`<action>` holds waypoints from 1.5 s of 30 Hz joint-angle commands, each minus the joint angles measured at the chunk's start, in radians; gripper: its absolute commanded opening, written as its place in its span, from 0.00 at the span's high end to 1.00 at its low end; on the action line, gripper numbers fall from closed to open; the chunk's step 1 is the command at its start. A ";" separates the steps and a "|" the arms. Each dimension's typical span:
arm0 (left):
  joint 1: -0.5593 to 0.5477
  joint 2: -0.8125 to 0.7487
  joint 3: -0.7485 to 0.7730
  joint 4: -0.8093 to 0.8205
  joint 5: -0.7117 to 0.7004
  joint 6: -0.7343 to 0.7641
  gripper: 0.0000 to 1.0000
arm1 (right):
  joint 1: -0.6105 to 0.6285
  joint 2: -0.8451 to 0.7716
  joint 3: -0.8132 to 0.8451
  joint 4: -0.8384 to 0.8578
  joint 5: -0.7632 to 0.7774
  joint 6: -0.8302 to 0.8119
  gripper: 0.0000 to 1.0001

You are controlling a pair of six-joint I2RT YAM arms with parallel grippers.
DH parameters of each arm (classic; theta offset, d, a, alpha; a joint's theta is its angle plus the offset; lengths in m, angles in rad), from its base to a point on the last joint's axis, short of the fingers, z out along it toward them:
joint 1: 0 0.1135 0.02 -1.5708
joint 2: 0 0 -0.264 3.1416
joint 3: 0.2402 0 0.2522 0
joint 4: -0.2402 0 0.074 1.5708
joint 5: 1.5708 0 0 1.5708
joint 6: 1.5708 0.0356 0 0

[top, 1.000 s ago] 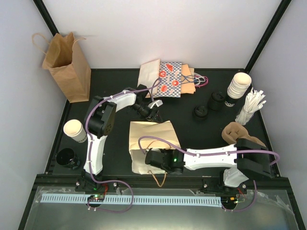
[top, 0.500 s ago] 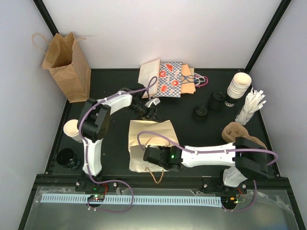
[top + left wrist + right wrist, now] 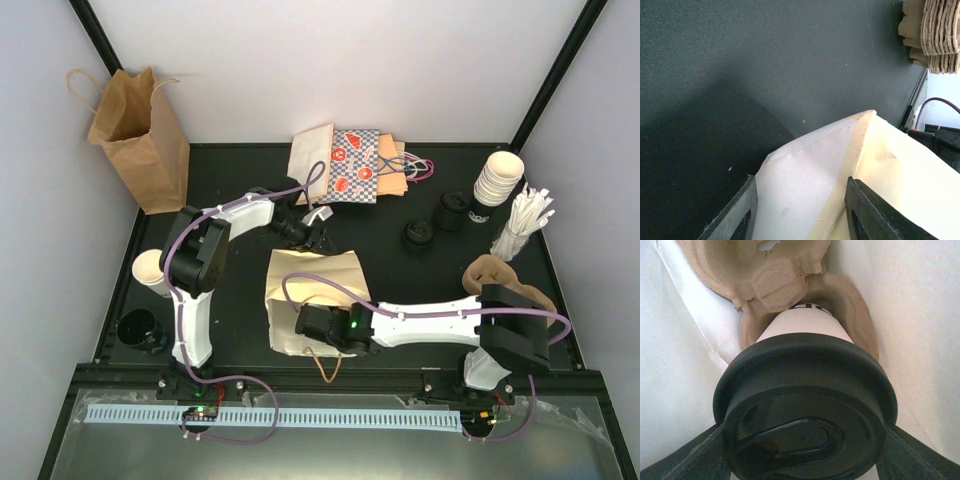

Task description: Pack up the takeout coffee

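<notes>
A cream paper bag (image 3: pixel 312 285) lies flat in the middle of the table. My right gripper (image 3: pixel 322 330) reaches into its near, open end. In the right wrist view this gripper (image 3: pixel 805 435) is shut on a takeout coffee: a white paper cup (image 3: pixel 802 325) with a black lid (image 3: pixel 805 405). The cup's base sits in a brown cardboard tray (image 3: pixel 765 275) inside the bag. My left gripper (image 3: pixel 315 238) is at the bag's far edge. Its wrist view shows the gripper (image 3: pixel 801 180) closing on a folded corner of the bag (image 3: pixel 805 190).
A brown paper bag (image 3: pixel 140 140) stands at the back left. A lidless white cup (image 3: pixel 152 270) and a black lid (image 3: pixel 140 330) sit at the left. Patterned bags (image 3: pixel 350 165) lie at the back. Stacked cups (image 3: pixel 498 178), lids (image 3: pixel 418 235), white sticks (image 3: pixel 522 222) and cardboard trays (image 3: pixel 495 275) stand at the right.
My right gripper has pushed a little further left into the bag with the cup. The left arm's elbow has swung left while its gripper stayed at the bag's far edge.
</notes>
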 commanded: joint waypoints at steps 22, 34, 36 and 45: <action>-0.031 -0.024 -0.019 -0.043 0.073 0.021 0.52 | -0.140 0.033 -0.036 0.008 -0.229 -0.036 0.39; -0.052 -0.010 -0.006 -0.053 0.073 0.025 0.52 | -0.159 0.102 0.016 -0.020 -0.280 -0.078 0.39; -0.053 -0.011 -0.010 -0.053 0.073 0.026 0.52 | -0.163 0.116 0.018 -0.031 -0.296 -0.080 0.39; -0.053 -0.016 -0.016 -0.048 0.070 0.026 0.53 | -0.196 0.130 0.012 -0.064 -0.373 -0.086 0.39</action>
